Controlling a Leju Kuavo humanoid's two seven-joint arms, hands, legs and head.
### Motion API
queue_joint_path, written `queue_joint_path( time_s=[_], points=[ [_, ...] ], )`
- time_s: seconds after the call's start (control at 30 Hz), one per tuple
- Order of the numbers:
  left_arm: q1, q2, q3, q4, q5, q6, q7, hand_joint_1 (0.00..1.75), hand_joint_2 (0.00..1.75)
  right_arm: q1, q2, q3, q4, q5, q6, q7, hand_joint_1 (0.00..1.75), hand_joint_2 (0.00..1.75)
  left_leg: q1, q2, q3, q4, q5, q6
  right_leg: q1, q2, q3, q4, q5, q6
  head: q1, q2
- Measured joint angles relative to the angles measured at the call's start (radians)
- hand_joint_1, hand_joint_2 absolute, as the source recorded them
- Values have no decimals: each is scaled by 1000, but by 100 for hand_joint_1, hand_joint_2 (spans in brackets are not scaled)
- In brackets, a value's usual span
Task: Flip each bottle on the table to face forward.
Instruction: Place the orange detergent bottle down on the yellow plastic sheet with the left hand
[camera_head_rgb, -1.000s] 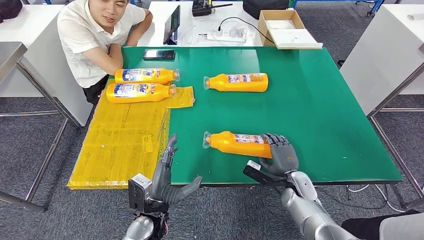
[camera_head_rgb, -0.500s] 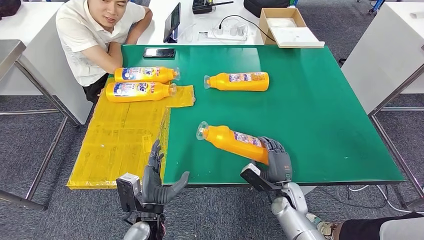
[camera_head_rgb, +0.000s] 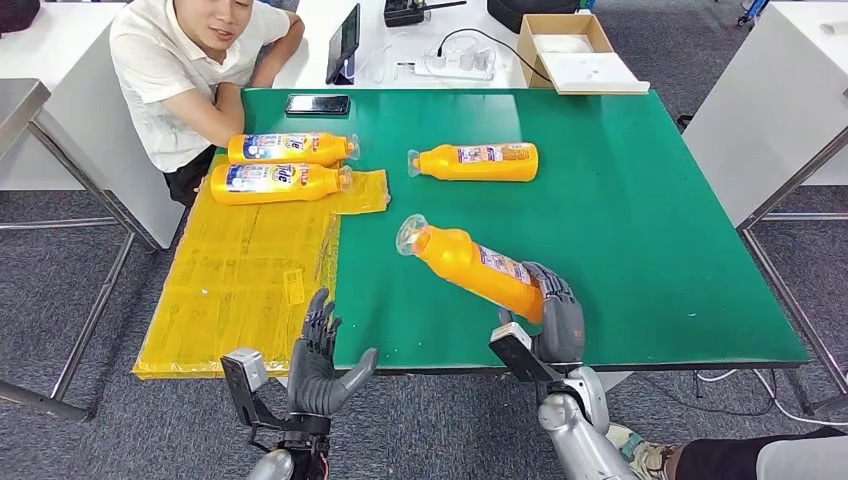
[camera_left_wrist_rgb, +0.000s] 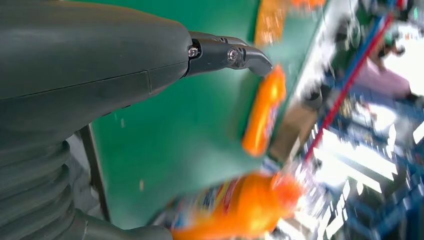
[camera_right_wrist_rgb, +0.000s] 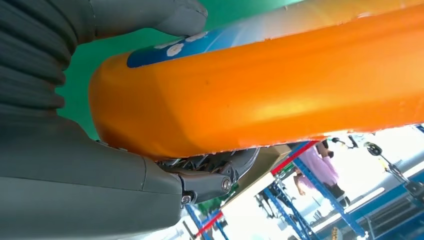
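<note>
Your right hand (camera_head_rgb: 553, 318) fingers wrap base of orange plastic detergent bottle (camera_head_rgb: 470, 264), cap end raised beyond fingertips. Left hand (camera_head_rgb: 318, 362) fingers spread, empty. Flip underway; three bottles lie farther off, status unclear.

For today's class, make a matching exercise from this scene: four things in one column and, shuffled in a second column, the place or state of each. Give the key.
Things
1. held bottle
2. phone
3. left robot hand
4. cardboard box

Places or states
A. open, holding nothing
B. on the white table behind
C. gripped by the right robot hand
D. green table's far edge

Pairs: 1-C, 2-D, 3-A, 4-B
</note>
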Motion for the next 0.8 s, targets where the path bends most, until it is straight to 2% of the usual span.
queue_joint_path(
  time_s=[0.13, 0.4, 0.8],
  points=[
    [3, 5, -17, -12, 8, -65, 0, 0, 175, 25, 30, 43, -70, -14, 37, -7, 175, 175, 0, 0, -1, 0, 0, 0, 0, 0, -1, 0, 0, 0, 0, 0],
    [-2, 14, -30, -36, 20, -155, -15, 0, 175, 75, 104, 216, -158, -57, 99, -16, 175, 175, 1, 1, -2, 0, 0, 0, 0, 0, -2, 0, 0, 0, 0, 0],
    [2, 13, -8, -96, 242, -231, 16, 0, 175, 94, 171, 435, -143, -97, 143, -47, 175, 175, 1, 2, -2, 0, 0, 0, 0, 0, -3, 0, 0, -1, 0, 0]
  ],
)
